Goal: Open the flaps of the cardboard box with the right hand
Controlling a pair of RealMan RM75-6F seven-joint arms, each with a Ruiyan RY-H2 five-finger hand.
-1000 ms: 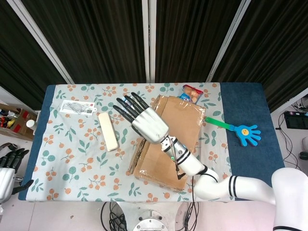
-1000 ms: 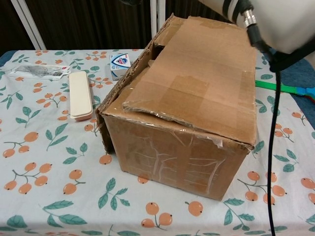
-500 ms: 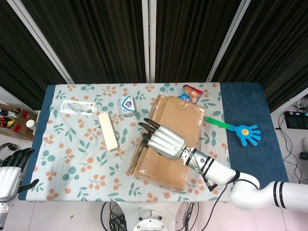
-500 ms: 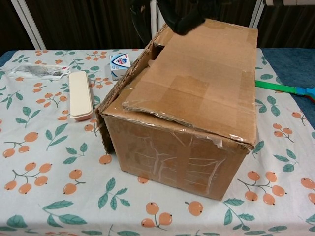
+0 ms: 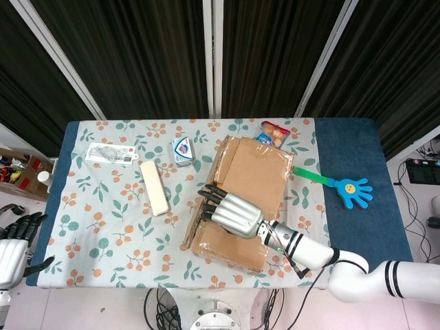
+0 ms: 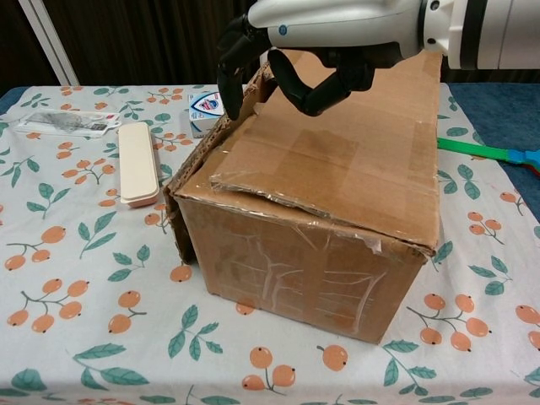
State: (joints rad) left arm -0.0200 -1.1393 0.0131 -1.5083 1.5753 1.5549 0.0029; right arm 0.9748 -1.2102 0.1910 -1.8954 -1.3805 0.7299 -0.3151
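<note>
I have the right robot hand [image 6: 291, 63] above the left edge of the cardboard box [image 6: 337, 186], which stands in the middle of the table [image 5: 103, 234]. The hand holds nothing; its dark fingers [image 6: 229, 72] are curved down and apart, with the tips at the raised left flap [image 6: 240, 110]. I cannot tell for sure if they touch the cardboard.

To do this step well, I think I must hook the fingertips under the left edge of the large top flap, where a dark gap is visible, and then lift it toward the right, slowly, so the box does not slide or tip. The large top flap [image 6: 354, 143] lies over the others and sits a little bent, so it probably must be lifted first.

The box is not open enough; what is inside I cannot see. Near it on the table are a cream case [image 6: 137, 162] and a small blue and white carton [image 6: 205, 108], both outside the box.

The left robot hand [image 5: 14, 247] hangs at the table's left corner, empty, fingers loosely apart.
</note>
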